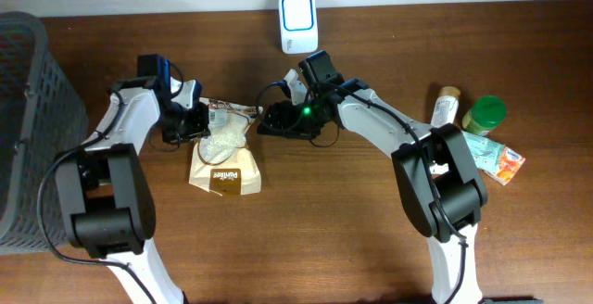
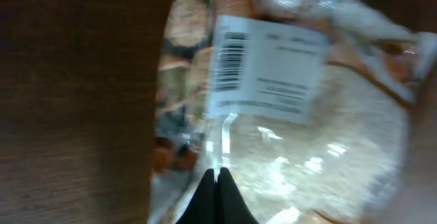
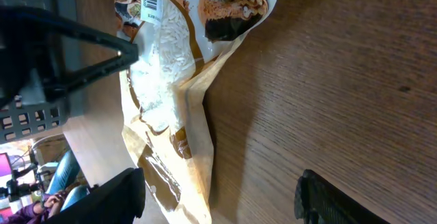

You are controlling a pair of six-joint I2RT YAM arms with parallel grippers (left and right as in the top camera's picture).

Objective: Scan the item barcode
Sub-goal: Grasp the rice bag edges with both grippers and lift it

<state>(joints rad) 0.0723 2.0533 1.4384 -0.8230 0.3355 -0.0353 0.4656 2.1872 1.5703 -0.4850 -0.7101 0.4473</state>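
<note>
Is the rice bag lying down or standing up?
Lying down. The rice bag rests lengthwise on the table, its barcode label facing up.

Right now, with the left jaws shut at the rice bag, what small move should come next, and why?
Probably raise the left gripper a little, to test the hold. Its jaws are shut and seem to pinch the clear film of the rice bag, which lies on the table with its barcode label facing up. The right gripper is open, holding nothing.
</note>
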